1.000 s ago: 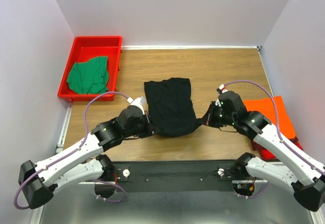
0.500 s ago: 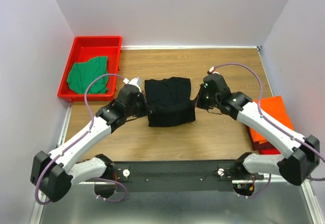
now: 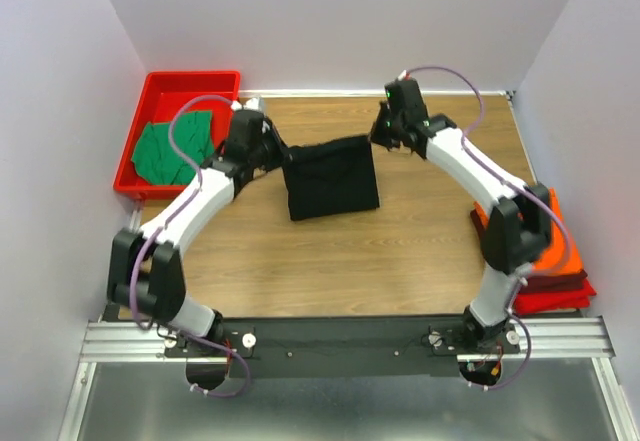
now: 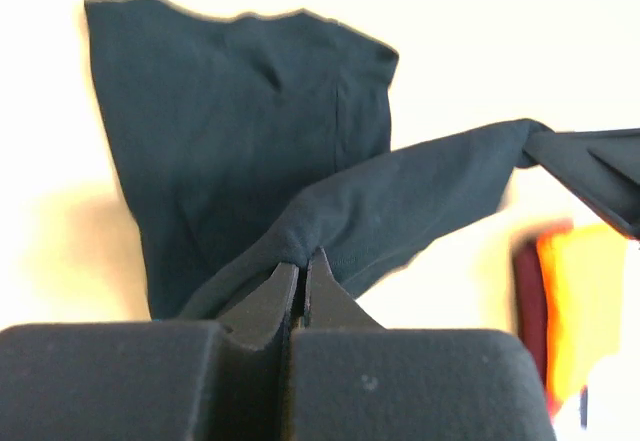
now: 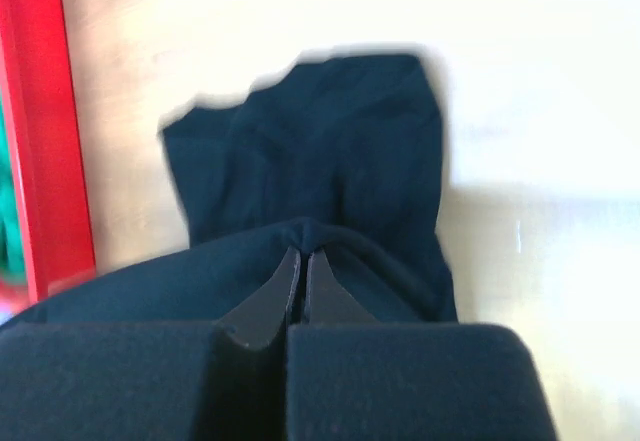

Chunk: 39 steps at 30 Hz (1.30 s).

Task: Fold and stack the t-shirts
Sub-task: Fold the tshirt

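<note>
The black t-shirt lies half folded in the middle of the table, its far edge lifted and stretched between both grippers. My left gripper is shut on its left corner. My right gripper is shut on its right corner. The green t-shirt lies crumpled in the red tray at the far left. The orange t-shirt lies folded at the right edge, partly hidden by the right arm, and shows blurred in the left wrist view.
The red tray's wall shows at the left of the right wrist view. White walls close in the table at the back and both sides. A metal rail runs along the near edge.
Both grippers have carried the near edge of the black t-shirt away from the arm bases to the far side, folding it over itself. The shirt now looks shorter.
</note>
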Tool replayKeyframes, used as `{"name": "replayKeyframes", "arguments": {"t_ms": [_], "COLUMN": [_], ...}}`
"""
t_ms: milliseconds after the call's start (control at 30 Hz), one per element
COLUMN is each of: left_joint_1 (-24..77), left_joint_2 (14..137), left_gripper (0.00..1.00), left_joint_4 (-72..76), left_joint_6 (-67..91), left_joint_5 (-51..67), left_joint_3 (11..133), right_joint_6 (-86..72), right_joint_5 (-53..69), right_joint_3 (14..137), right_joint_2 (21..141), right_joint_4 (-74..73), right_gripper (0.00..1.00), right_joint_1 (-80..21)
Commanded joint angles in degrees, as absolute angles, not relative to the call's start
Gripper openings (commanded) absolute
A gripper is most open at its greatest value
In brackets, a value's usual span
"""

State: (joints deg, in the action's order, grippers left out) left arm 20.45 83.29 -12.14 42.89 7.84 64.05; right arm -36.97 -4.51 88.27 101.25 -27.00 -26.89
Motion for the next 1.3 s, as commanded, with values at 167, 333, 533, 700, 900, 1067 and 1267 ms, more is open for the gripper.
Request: {"name": "replayKeyframes", "arguments": {"t_ms": [167,333,533,700,900,1067,1267], "left_joint_1": [13.36,12.57,12.74,13.79,16.61,23.1,26.72], "left_joint_2": [118.71,130.25,133.07,132.02,124.48,112.96,92.75], "left_gripper": [0.0,0.0,0.0,0.0,0.0,0.0,0.0], "left_joint_4": [-6.58,-8.09,-9.14,-10.02,-5.37,1.48,5.62], "left_joint_6": [38.32,41.21,42.8,43.5,46.4,50.26,51.77], "left_joint_5": [12.91,10.2,10.46,8.97,8.96,8.44,8.0], "left_joint_3": [93.19,100.01,98.71,95.28,80.53,62.2,43.28], "right_joint_6": [-31.55,-31.11,-31.29,-34.18,-38.49,-40.78,-42.97], "right_joint_5": [9.3,13.35,14.41,13.01,8.01,7.21,6.07], "right_joint_3": [125.65,138.15,132.64,119.84,96.72,68.9,43.27], "right_joint_2": [136.64,150.18,151.0,146.53,131.27,114.93,88.49], "right_joint_4": [-24.96,-24.96,-24.26,-24.17,-18.31,-10.03,-4.57], "right_gripper": [0.01,0.04,0.03,0.01,0.0,0.0,0.0], "right_joint_1": [-17.85,-17.49,-17.67,-17.84,-19.25,-20.56,-22.59]}}
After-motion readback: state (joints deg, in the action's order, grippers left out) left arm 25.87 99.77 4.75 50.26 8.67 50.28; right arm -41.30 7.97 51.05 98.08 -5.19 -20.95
